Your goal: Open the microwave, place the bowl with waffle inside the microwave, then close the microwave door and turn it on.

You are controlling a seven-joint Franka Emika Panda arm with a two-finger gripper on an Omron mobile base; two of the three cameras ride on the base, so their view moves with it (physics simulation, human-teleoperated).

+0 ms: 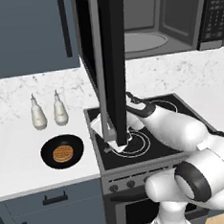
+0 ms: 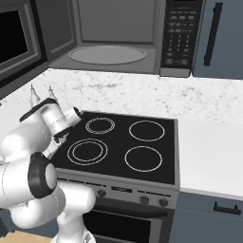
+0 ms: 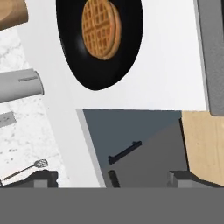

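The microwave [image 1: 144, 20] stands open, its grey cavity [image 2: 107, 42] empty. The microwave door [image 1: 113, 61] is swung out toward me, edge-on over the stovetop's left side. On the white counter to the left sits the black bowl [image 1: 62, 152] with the golden waffle [image 1: 63, 153] in it. In the hand view the bowl [image 3: 105, 74] and waffle [image 3: 101, 28] lie ahead, apart from my gripper [image 3: 114, 179]. Its fingertips [image 3: 41, 178] stand wide open with nothing between them. My arm [image 1: 173, 125] reaches across the stove, and its hand passes behind the door.
Two white bottles [image 1: 38, 114] [image 1: 60, 109] stand behind the bowl. The black stovetop [image 2: 123, 142] lies under the arm. A drawer with a dark handle [image 3: 124, 152] sits below the counter edge. The button panel [image 2: 179, 33] is on the microwave's right.
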